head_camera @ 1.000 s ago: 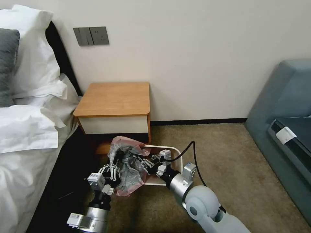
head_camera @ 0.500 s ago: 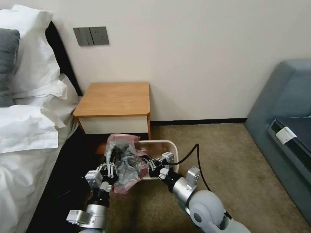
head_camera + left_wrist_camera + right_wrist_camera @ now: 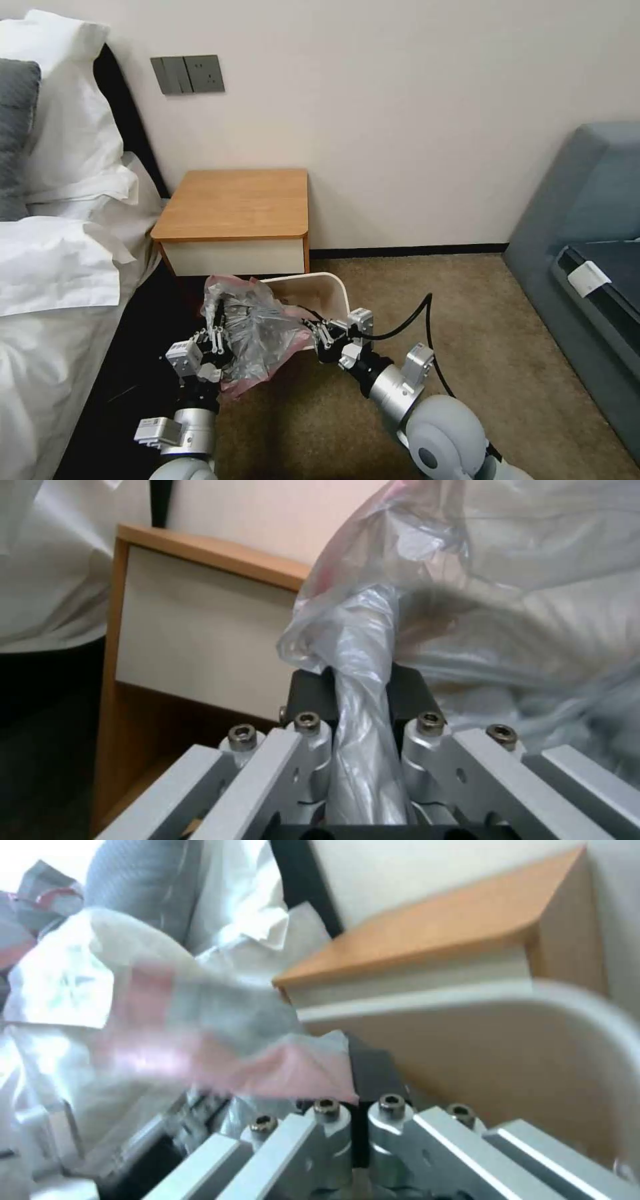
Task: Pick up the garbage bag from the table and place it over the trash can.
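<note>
In the head view, low and left of centre in the frame, I have both hands clamped on the thin crinkled translucent grey garbage bag with its pinkish-red edge: my left hand grips its left side and my right hand pinches its right side. Compared with a second ago, my left hand has shifted slightly to the left, my right hand has risen, and the small cream-white rectangular trash can has tipped up, its opening now turned toward the bag instead of facing upward. The bag is in front of the orange-brown wooden nightstand and covers the can's left part, but I judge it is dragging the can rather than sliding over the rim, so the fitting is not done. In the left wrist view, a twisted rope of the bag runs between the closed fingers of the left hand, with the nightstand's white drawer front behind. In the right wrist view, my right hand is shut on the pink edge, the can's rim curving just beyond.
</note>
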Tool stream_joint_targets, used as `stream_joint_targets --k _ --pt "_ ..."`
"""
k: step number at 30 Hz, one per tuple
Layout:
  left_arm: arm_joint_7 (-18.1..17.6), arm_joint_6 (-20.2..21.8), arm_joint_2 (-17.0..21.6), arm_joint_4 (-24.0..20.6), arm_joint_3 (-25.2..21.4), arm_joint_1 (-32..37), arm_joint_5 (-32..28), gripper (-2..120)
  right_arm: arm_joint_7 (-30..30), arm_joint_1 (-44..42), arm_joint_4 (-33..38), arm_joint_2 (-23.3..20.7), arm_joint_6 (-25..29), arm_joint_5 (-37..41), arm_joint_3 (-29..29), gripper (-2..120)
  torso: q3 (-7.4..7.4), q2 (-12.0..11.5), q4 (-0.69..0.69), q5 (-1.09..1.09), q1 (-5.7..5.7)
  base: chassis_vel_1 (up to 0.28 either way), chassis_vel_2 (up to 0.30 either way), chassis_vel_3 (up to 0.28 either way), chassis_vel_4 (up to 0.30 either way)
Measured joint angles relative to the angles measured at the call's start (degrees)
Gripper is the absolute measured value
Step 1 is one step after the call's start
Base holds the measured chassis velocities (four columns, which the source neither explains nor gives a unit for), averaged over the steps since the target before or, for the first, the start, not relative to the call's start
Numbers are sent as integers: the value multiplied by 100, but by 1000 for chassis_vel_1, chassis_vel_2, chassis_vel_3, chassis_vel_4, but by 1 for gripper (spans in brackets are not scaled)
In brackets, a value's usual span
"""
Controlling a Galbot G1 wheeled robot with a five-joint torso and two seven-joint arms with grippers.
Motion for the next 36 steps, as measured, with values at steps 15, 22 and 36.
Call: stream_joint_targets --k 15,22,36 --pt "63 -139 -14 108 3 -7 386 10 378 706 359 -611 -844 594 519 0 0 0 0 0 0 0 0 0 0" --pt "172 -242 -26 99 -25 47 373 10 937 980 309 -707 -1308 1001 535 0 0 0 0 0 0 0 0 0 0" --pt "227 -216 -44 119 -50 5 290 10 79 587 374 -1283 -966 -461 930 44 0 0 -1 0 0 0 0 0 0"
